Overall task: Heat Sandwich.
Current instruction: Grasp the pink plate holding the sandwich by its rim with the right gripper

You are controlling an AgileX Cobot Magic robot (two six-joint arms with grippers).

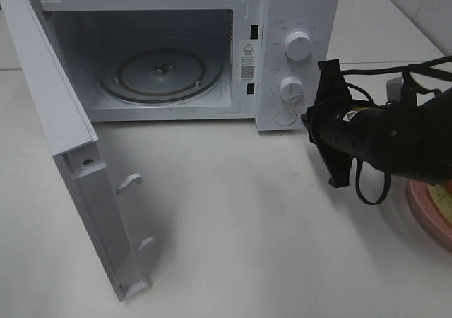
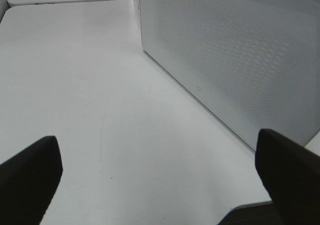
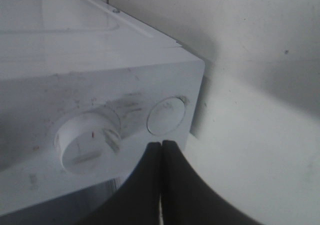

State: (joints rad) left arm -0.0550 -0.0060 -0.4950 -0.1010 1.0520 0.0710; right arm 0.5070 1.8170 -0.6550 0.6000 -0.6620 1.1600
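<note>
The white microwave (image 1: pixel 296 21) stands at the back of the table with its door (image 1: pixel 63 155) swung wide open and the glass turntable (image 1: pixel 161 74) bare inside. My right gripper (image 1: pixel 308 118) is shut and empty, its tips just beside the round button (image 1: pixel 284 117) under the lower knob (image 1: pixel 291 87). The right wrist view shows the shut gripper (image 3: pixel 161 146) just off that button (image 3: pixel 166 116) and knob (image 3: pixel 87 147). A sliver of the sandwich (image 1: pixel 443 192) shows on the pink plate (image 1: pixel 427 215) at the right edge, mostly hidden by my right arm. My left gripper (image 2: pixel 157 152) is open over bare table.
In the left wrist view the microwave's perforated door rises close beside the left gripper. The open door juts toward the front left of the table (image 1: pixel 233 226). A black cable (image 1: pixel 371 184) loops under the right arm.
</note>
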